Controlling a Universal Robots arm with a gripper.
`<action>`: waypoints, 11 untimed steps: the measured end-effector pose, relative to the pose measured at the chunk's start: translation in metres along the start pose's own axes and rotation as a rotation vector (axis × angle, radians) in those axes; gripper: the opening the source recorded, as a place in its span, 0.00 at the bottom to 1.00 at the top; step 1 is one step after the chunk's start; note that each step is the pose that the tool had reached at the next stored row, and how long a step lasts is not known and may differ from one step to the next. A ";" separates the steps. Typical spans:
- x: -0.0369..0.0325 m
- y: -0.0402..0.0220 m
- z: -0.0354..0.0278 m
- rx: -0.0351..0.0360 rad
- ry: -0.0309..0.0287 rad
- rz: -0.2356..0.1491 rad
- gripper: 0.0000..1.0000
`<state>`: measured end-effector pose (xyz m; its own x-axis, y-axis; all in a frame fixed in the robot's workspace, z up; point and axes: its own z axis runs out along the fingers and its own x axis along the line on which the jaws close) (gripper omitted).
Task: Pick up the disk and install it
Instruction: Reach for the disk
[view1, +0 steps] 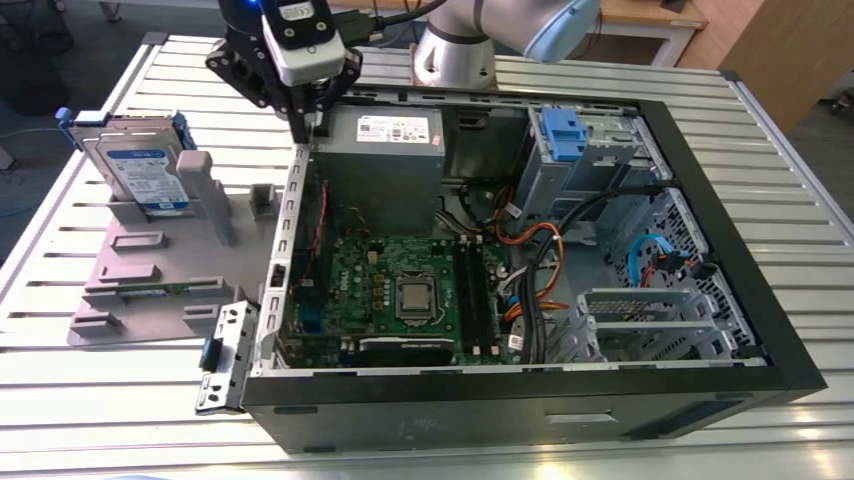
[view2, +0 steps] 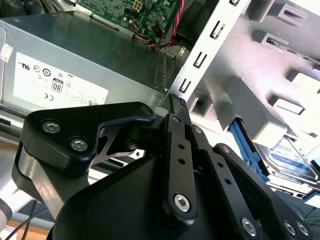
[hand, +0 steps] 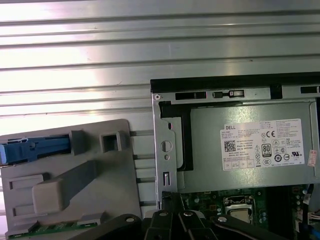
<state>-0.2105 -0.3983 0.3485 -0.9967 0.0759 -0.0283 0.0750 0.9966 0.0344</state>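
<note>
- A white label (hand: 267, 145) of small black print, a code square and certification marks stands on the grey power supply (hand: 205, 160) in the first wrist view.
- A white-and-blue label (view1: 144, 172) covers the disk (view1: 127, 128); its print is too small to read.

Robotics lab: open computer case (view1: 507, 410) on slatted table (view1: 120, 390)

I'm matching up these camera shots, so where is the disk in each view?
Exterior view: the disk stands upright in the gray holder, at the exterior view's left.
Second wrist view: the disk shows its labelled face behind a holder post.
First wrist view: the disk shows its blue frame edge on the holder.
Shared landmark: the power supply's white label.
</note>
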 end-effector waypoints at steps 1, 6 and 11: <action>0.0004 0.0000 0.0001 0.0000 0.0000 0.000 0.11; 0.0025 -0.0002 0.0004 0.0000 0.0000 0.000 0.11; 0.0047 -0.0004 0.0008 0.0000 0.0000 0.000 0.11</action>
<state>-0.2151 -0.3983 0.3475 -0.9967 0.0760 -0.0283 0.0750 0.9966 0.0344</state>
